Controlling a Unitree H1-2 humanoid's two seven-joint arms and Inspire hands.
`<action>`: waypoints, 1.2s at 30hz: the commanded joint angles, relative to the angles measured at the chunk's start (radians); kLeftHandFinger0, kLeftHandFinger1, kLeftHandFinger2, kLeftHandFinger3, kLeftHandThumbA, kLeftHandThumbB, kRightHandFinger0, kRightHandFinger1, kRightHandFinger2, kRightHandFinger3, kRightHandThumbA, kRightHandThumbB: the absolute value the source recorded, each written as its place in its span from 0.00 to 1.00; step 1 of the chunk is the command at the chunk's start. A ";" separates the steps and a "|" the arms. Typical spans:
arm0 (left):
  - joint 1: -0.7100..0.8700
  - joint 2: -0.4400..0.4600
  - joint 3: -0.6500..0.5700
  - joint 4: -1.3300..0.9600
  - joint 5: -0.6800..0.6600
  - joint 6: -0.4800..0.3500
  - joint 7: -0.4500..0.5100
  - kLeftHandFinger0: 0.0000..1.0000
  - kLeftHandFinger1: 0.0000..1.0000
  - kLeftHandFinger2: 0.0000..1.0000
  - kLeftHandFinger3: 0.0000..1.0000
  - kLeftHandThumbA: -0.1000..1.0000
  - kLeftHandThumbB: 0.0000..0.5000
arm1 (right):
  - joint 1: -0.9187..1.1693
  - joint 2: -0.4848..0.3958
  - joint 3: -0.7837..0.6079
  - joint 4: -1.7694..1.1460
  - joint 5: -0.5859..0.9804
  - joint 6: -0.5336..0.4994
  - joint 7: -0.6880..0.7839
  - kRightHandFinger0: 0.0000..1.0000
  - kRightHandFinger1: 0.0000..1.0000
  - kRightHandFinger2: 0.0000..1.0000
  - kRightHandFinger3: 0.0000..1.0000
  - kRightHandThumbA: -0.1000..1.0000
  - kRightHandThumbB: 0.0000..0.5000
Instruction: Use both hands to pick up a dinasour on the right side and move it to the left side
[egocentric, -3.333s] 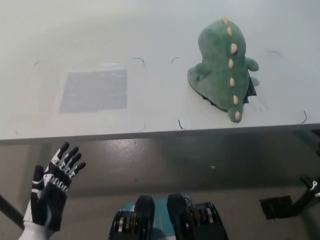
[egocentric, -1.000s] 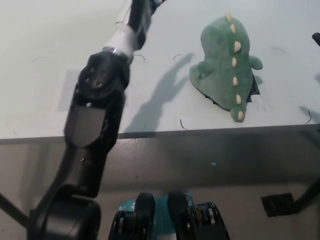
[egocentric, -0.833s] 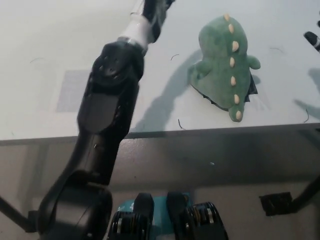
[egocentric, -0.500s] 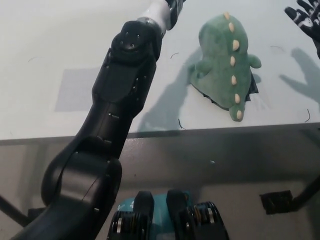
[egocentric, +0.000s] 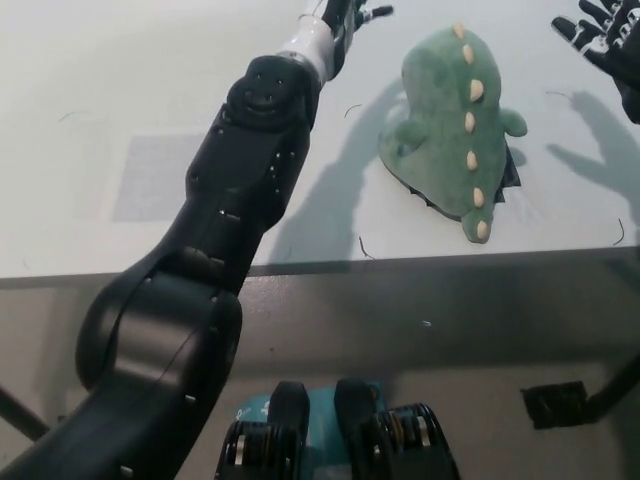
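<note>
Both robot hands (left (egocentric: 345, 14), right (egocentric: 600, 35)) flank dinosaur (egocentric: 452, 125).

Bright, even light; soft arm shadows on table (egocentric: 120, 90).

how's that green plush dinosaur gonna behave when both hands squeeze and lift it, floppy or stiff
The dinosaur looks like soft stuffed fabric, so it will probably give under the squeeze rather than stay stiff. Its tail may droop once lifted. It seems light for its bulk, and its fuzzy surface should not slip much. The left hand and right hand flank it, not yet touching.
</note>
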 joint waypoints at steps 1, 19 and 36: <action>-0.064 0.031 0.009 0.023 0.003 -0.070 0.015 1.00 1.00 1.00 1.00 1.00 0.76 | -0.065 -0.031 -0.019 0.007 0.002 -0.045 0.028 1.00 1.00 1.00 1.00 0.95 0.66; -0.033 -0.026 -0.011 0.124 0.030 -0.072 0.068 1.00 1.00 1.00 1.00 1.00 0.76 | -0.056 0.016 -0.017 0.146 -0.015 -0.054 0.015 1.00 1.00 1.00 1.00 1.00 0.48; 0.038 -0.049 -0.006 0.140 0.032 -0.060 0.097 1.00 1.00 1.00 1.00 1.00 0.78 | -0.013 0.035 -0.008 0.171 -0.030 -0.063 0.023 1.00 1.00 1.00 1.00 1.00 0.42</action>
